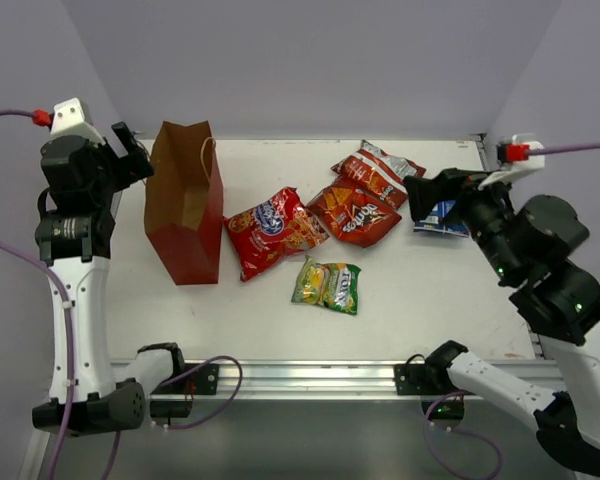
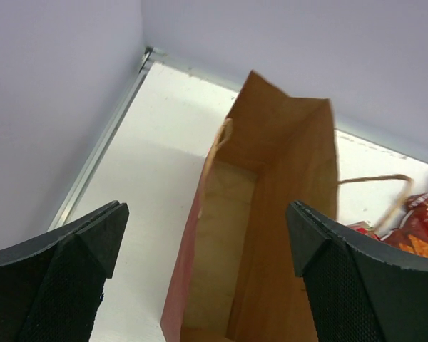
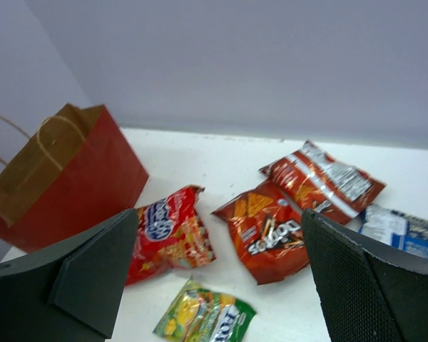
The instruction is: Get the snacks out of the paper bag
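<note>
The red-brown paper bag (image 1: 185, 205) stands upright at the left of the table. Its brown inside (image 2: 228, 235) shows no snack where I can see. Three red/orange chip bags (image 1: 272, 230) (image 1: 355, 212) (image 1: 380, 172) lie on the table, with the green-yellow bag (image 1: 327, 284) nearer and the blue-white bag (image 1: 440, 217) at the right. My left gripper (image 1: 132, 150) is open, raised above the bag's left rim. My right gripper (image 1: 450, 190) is open, raised over the blue-white bag. The right wrist view shows the bag (image 3: 64, 178) and the snacks (image 3: 167, 231).
The table's metal rail (image 1: 310, 372) runs along the near edge, with both arm bases on it. Grey walls close the back and sides. The bag's tan cord handles (image 2: 385, 189) hang over its rim.
</note>
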You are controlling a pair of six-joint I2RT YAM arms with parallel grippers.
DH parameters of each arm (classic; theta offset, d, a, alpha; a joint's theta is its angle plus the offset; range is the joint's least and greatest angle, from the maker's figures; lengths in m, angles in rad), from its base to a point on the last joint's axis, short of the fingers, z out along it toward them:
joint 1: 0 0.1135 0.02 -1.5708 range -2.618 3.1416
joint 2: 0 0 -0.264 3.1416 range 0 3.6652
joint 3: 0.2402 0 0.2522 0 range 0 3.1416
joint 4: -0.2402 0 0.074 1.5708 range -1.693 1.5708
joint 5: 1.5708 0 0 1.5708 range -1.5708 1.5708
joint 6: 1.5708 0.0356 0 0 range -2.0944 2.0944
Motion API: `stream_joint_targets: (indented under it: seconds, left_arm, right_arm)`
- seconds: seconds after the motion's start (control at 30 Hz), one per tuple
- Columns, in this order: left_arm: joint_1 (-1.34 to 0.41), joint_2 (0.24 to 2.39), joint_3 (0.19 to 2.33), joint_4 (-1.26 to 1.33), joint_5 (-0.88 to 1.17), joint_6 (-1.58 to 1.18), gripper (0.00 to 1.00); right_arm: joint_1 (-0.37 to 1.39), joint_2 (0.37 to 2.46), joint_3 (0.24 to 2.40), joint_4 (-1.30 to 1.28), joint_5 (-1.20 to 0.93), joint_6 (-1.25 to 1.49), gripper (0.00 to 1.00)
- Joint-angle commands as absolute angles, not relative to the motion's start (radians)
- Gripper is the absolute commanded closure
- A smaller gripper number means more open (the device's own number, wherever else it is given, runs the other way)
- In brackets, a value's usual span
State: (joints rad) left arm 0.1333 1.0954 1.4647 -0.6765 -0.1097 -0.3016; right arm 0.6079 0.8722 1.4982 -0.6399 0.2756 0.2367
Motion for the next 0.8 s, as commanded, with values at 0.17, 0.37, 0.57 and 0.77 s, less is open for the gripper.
stream_joint_targets:
  seconds: [0.17, 0.37, 0.57, 0.77]
  left_arm:
    - [0.115, 0.944, 1.511, -0.667, 0.103, -0.158, 0.0]
    - [0.087, 0.873, 1.528, -0.696, 0.055, -0.086, 0.0]
    - [0.087, 0.853, 1.554, -0.703, -0.041, -0.147, 0.0]
    - [0.074, 0.848, 1.583, -0.672, -0.046, -0.219, 0.0]
  right_arm:
    - [0.609, 0.69, 1.431, -0.512, 0.425, 0.072, 0.01]
    - [0.609, 0.609, 1.427, -0.45, 0.423, -0.049, 0.01]
    - [0.609, 0.566, 1.434, -0.422, 0.439, -0.117, 0.01]
    - [0.609, 0.542, 1.446, -0.414, 0.434, -0.135, 0.01]
